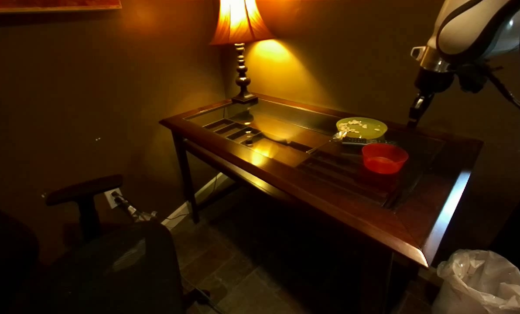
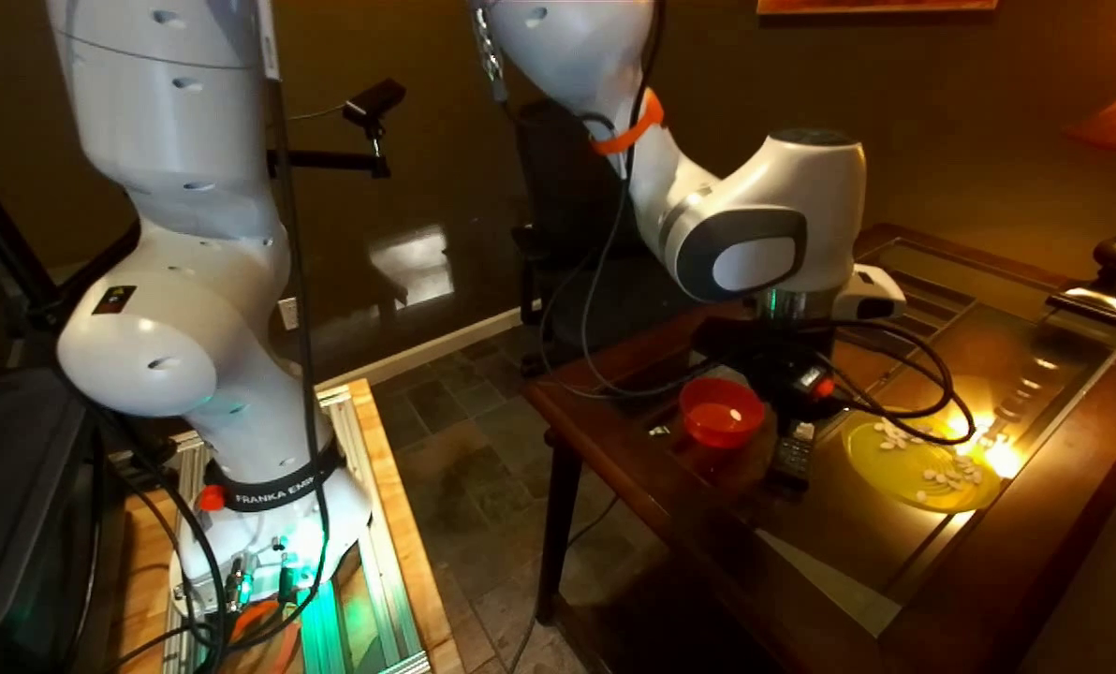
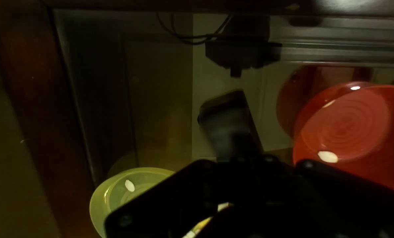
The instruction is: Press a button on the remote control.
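In an exterior view, the remote lies key side up on the bench, just beside the plate, which carries white bits. A spoon has its head at the plate's rim and its handle slanting off over the bench. The gripper points down, higher than the remote and to the picture's right of it, with a gap showing between its tip and the remote. A lit lamp stands at a far corner of the bench. The arm, in an exterior view, reaches in over the bench, and the remote lies between the plate and the bowl. The gripper appears over the end of the remote that is farther from that camera; both are so dark that the gap between them cannot be read there. In the wrist view, the fingers are drawn together with nothing in their hold, and they point into the space between plate and bowl. What shows of the remote beneath them is too dark and blurred to make out surely. White bits show on the plate and in the bowl.
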You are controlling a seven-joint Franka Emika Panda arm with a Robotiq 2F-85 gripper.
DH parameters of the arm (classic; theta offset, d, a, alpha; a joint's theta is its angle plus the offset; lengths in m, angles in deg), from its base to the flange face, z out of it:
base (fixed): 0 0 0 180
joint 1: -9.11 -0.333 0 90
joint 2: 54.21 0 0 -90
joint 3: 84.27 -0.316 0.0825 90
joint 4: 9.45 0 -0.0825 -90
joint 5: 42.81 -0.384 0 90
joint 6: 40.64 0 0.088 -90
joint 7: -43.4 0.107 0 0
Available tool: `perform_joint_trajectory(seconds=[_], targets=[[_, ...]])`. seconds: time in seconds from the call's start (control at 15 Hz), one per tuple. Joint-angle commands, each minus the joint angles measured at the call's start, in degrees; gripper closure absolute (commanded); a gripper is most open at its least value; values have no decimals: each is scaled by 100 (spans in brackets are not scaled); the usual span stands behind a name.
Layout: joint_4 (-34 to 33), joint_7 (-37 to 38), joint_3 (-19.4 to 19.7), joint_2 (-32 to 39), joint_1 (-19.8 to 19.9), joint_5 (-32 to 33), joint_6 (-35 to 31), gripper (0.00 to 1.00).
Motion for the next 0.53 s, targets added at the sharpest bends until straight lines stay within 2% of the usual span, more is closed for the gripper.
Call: perform_joint_trajectory(seconds=[0.0, 0.07, 0.13, 0.2, 0.33, 0.47], targets=[[627, -1064, -371, -905, 246, -1159, 176, 76], [727, -1470, -426, -1070, 247, -1594, 196, 73], [779, -1737, -380, -1213, 165, -1886, 279, 67], [829, -1771, -254, -1352, 38, -1928, 495, 60], [936, -1283, 7, -1569, -184, -1564, 697, 47], [1002, -1062, 142, -1800, -303, -1496, 1017, 34]])
